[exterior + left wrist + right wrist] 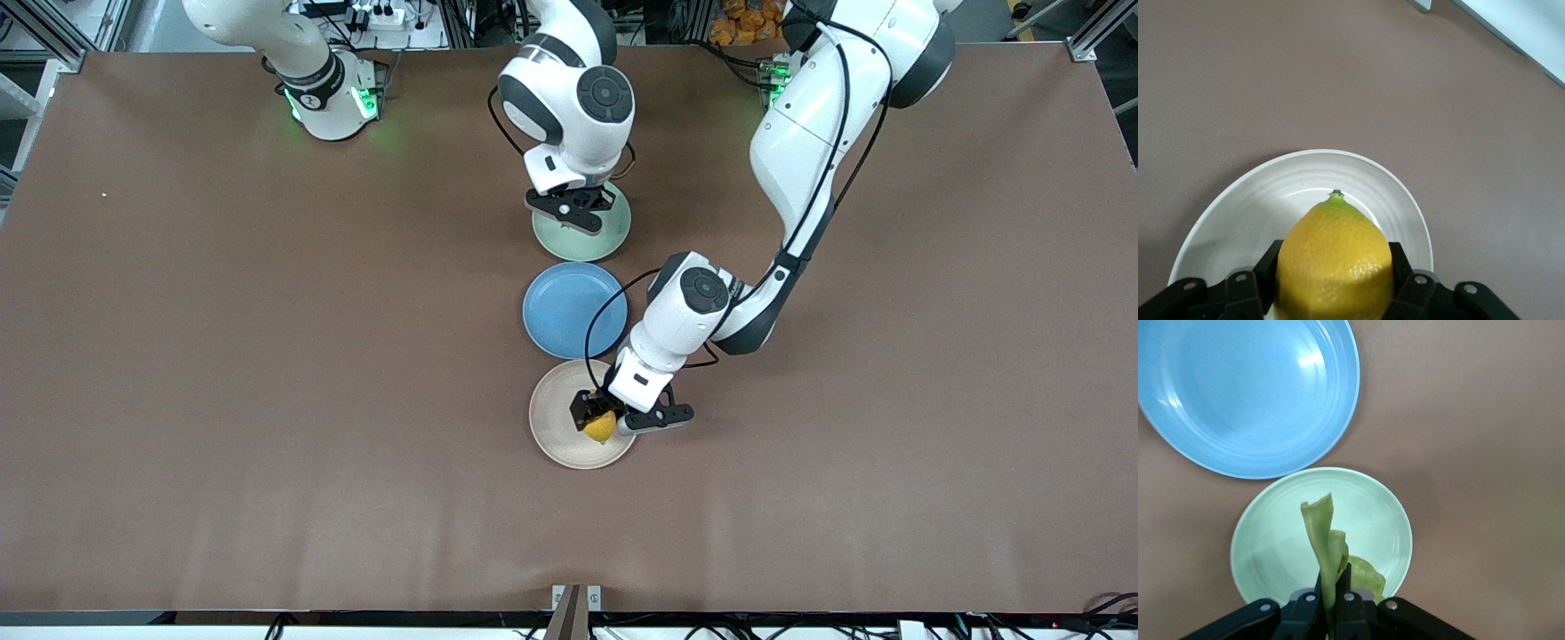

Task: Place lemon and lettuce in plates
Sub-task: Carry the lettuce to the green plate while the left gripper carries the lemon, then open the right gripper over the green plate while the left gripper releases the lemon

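Note:
My left gripper (597, 420) is shut on the yellow lemon (601, 428) over the beige-cream plate (556, 418), the plate nearest the front camera. In the left wrist view the lemon (1335, 260) sits between the black fingers (1266, 270) above the plate (1245, 220). My right gripper (582, 203) is over the mint green plate (605, 240), the plate closest to the robot bases. In the right wrist view it is shut on the green lettuce (1327, 543), which hangs over the mint plate (1271, 540).
A blue plate (569, 308) lies between the two task plates and also shows in the right wrist view (1245, 393). The brown table (222, 356) spreads wide toward both ends.

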You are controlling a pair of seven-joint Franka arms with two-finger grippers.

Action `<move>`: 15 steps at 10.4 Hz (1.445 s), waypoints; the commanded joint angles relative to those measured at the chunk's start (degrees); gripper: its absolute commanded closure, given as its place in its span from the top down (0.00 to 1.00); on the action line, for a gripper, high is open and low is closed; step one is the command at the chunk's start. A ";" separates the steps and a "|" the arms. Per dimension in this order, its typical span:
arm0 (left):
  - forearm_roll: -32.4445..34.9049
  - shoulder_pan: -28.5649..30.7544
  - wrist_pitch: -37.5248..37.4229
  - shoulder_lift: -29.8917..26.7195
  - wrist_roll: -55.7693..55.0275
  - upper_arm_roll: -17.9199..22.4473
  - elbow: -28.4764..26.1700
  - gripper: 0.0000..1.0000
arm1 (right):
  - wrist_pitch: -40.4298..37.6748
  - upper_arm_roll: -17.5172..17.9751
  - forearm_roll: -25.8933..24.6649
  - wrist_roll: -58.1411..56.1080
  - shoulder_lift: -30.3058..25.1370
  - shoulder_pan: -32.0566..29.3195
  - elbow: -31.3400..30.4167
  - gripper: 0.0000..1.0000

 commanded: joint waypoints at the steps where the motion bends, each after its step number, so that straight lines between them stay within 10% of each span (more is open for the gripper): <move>1: -0.75 -0.98 0.72 1.79 0.16 0.92 2.09 0.24 | 0.46 -0.52 -1.23 2.49 2.03 1.42 0.30 0.03; 5: -0.57 -0.98 0.72 2.32 0.16 1.01 1.92 0.28 | 3.71 -0.52 -2.46 4.86 4.67 1.95 0.56 0.05; 7: -0.39 -0.98 0.72 2.32 0.25 1.01 1.92 0.70 | 4.42 -0.52 -2.81 6.18 4.85 2.21 0.74 0.17; 9: -0.39 -0.98 0.72 2.23 0.16 1.01 1.83 1.00 | 3.98 -0.52 -3.51 6.27 4.85 2.65 0.65 1.00; 15: -0.57 -1.07 -0.32 0.40 -0.63 1.88 1.91 1.00 | 3.36 -1.05 -4.84 4.35 3.97 1.08 1.09 1.00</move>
